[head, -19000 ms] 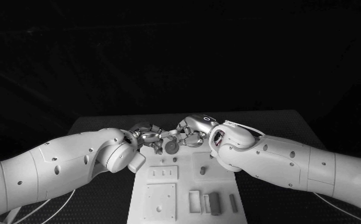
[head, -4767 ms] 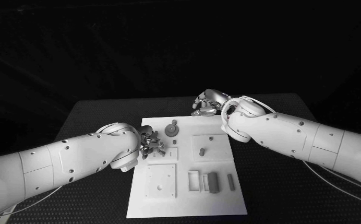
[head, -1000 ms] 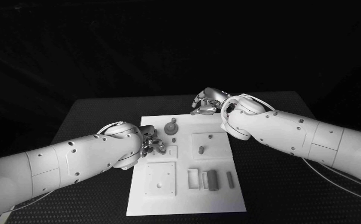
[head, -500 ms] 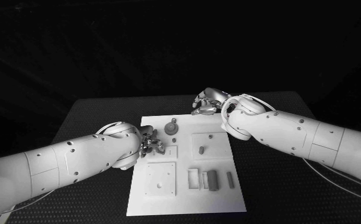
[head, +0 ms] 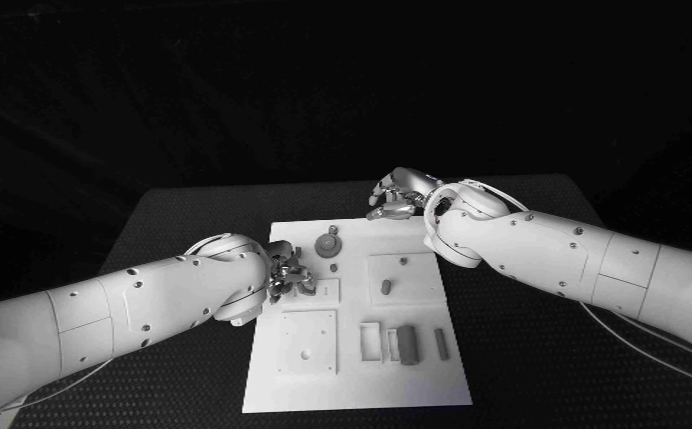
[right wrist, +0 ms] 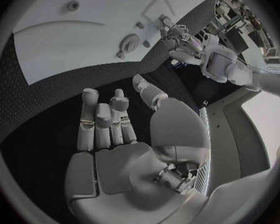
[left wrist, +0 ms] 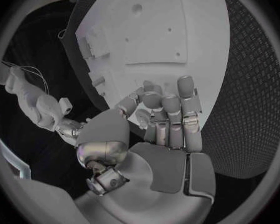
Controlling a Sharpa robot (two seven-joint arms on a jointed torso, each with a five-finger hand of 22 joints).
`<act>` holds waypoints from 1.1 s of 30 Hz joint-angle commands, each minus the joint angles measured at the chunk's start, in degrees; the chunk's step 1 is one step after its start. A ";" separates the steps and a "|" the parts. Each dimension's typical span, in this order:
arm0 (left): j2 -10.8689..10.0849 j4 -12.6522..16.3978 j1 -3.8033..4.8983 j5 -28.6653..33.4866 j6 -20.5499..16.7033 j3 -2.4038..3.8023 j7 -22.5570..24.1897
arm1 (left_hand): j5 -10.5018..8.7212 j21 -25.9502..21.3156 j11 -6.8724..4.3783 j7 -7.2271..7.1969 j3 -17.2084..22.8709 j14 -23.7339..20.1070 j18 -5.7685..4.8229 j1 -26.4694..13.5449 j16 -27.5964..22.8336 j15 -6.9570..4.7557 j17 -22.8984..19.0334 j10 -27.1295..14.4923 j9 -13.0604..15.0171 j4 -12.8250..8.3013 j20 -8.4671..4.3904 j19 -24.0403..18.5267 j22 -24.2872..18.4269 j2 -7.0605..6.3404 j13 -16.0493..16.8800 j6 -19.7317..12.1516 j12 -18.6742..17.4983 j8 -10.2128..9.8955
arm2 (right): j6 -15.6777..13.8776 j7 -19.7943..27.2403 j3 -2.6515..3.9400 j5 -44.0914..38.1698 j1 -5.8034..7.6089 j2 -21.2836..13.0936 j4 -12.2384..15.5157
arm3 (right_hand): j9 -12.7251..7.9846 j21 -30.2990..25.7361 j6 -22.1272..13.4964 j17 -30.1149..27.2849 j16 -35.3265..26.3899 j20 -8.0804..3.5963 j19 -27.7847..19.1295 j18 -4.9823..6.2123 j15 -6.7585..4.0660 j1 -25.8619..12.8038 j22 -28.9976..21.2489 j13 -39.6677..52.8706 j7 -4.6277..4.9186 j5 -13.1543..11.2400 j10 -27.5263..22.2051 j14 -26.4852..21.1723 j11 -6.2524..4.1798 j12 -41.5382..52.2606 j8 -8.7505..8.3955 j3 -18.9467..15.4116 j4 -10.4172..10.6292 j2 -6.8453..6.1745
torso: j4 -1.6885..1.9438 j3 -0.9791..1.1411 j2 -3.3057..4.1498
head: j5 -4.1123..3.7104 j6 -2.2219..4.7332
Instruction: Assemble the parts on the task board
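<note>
Found the task board [head: 361,389] lying in the middle of the black surface [head: 188,219], with the parts spread over it: a round part [head: 329,246] near the far edge, a short peg [head: 385,288] standing in a square recess at mid-board, and two open trays, a thick cylinder and a slim bar [head: 408,345] nearer the robot.

Saw the left hand [head: 293,277] low over the board's left side, just beside the round part, fingers curled in close together; could not tell whether anything small sat between them. Saw the right hand [head: 397,196] off the board's far edge, over the surface, palm bare and fingers apart, holding nothing.

Judged the parts light, rigid and smooth, so prone to slip or tip under a careless pinch. Thought it best to take the round part by its rim, the peg by its sides near the top, and the bar across its narrow width at mid-length. Expected snug fits, wanting a square approach and little force.
</note>
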 commanded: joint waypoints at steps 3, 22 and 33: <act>-0.07 -0.29 -0.23 3.73 1.18 -0.18 -0.81 | 0.32 -0.15 -0.46 -3.41 0.39 0.38 0.41 -0.02 0.32 -0.11 0.00 -0.08 0.00 -0.16 -0.12 0.42 0.10 0.21 0.11 12.04 0.26 0.27 | 0.62 0.35 0.03 -0.09 0.00 -0.02 0.00 | 0.01 -0.28 -0.25 0.06 -0.25 -0.07 -0.42 0.72 -0.10 -0.02 0.09 -0.09 0.56 0.33 -0.31 0.22 0.01 0.10 -0.07 -0.24 -0.04 0.54 | -0.02 0.01 0.01 | -0.07 -0.01; 0.58 -0.67 -0.23 2.67 1.82 -0.17 -0.36 | 0.28 -0.29 -0.56 -3.54 -0.74 0.51 0.57 -1.92 0.48 -0.11 -0.06 0.04 0.29 1.11 -0.07 0.80 0.46 -3.35 0.36 12.32 0.47 0.43 | 0.64 0.34 0.03 -0.10 0.00 -0.08 0.03 | 0.01 -0.29 -0.26 0.06 -0.26 -0.07 -0.44 0.72 -0.09 0.00 0.09 -0.10 0.56 0.33 -0.33 0.21 0.01 0.10 -0.07 -0.24 -0.08 0.56 | -0.05 0.06 -0.02 | -0.12 0.01; 0.78 -0.70 -0.22 2.66 1.90 -0.17 -0.30 | -0.82 -0.62 -0.60 -3.57 -2.90 0.48 0.68 -3.95 0.50 -0.18 -0.16 0.05 0.42 1.91 -0.09 0.91 0.65 -6.23 0.42 12.26 0.41 0.38 | 0.67 0.30 0.03 -0.12 0.00 -0.12 0.06 | 0.00 -0.29 -0.28 0.06 -0.26 -0.06 -0.45 0.72 -0.09 0.01 0.09 -0.11 0.57 0.33 -0.34 0.20 0.01 0.10 -0.08 -0.26 -0.12 0.52 | 0.00 0.01 0.02 | -0.20 -0.04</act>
